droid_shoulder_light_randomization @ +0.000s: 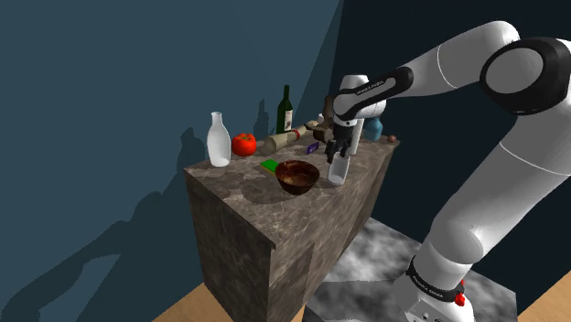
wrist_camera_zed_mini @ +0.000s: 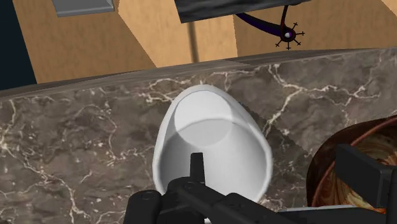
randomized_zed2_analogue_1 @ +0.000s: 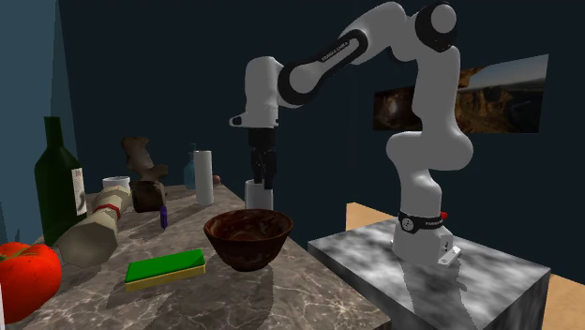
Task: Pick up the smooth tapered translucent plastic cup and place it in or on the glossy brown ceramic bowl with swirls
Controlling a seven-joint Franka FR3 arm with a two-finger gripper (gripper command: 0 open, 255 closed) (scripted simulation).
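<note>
Fingers (wrist_camera_zed_mini: pixel 197 167) of the all-black 2-finger gripper (wrist_camera_zed_mini: pixel 273 159) stand apart and clamp nothing. 1 hangs over the open mouth of the smooth white tapered cup (wrist_camera_zed_mini: pixel 213 146); the other hangs outside its wall, on the side of the glossy brown swirled ceramic bowl (wrist_camera_zed_mini: pixel 356 137). The cup stands upright near the edge of the dark veined marble worktop (wrist_camera_zed_mini: pixel 83 140) that faces the robot's stand, just beside the bowl. On the bowl's other side lies a flat green-and-yellow sponge (randomized_zed2_analogue_1: pixel 166 269) — past it, toward the back edge, sit a red tomato (randomized_zed2_analogue_1: pixel 23 272) and a dark green wine bottle (randomized_zed2_analogue_1: pixel 58 178).
</note>
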